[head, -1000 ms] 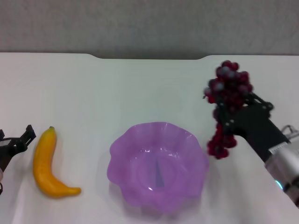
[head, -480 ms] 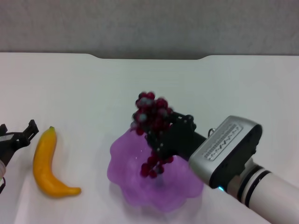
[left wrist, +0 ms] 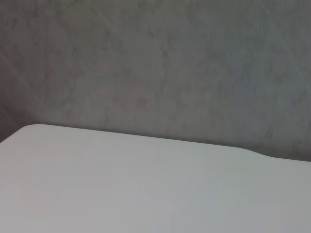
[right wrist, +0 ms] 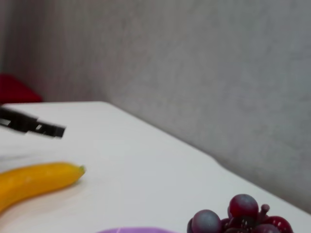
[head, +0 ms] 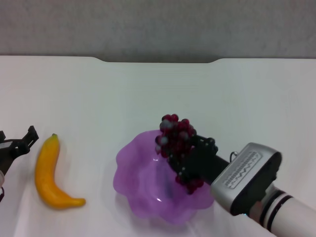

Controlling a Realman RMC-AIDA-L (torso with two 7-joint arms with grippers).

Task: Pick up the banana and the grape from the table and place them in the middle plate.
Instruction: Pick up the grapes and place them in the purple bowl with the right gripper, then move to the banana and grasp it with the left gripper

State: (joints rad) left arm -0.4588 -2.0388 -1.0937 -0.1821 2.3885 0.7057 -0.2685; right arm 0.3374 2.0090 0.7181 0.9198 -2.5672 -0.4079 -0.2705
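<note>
Purple middle plate (head: 133,173) under grape (head: 175,140)

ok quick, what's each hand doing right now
Left hand: open, empty, beside the banana.
Right hand: closed on the grape, over the middle plate.

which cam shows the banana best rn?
Head view: the whole banana lies on the table, beside the left gripper. Right wrist view shows only part of it; left wrist view shows none.
</note>
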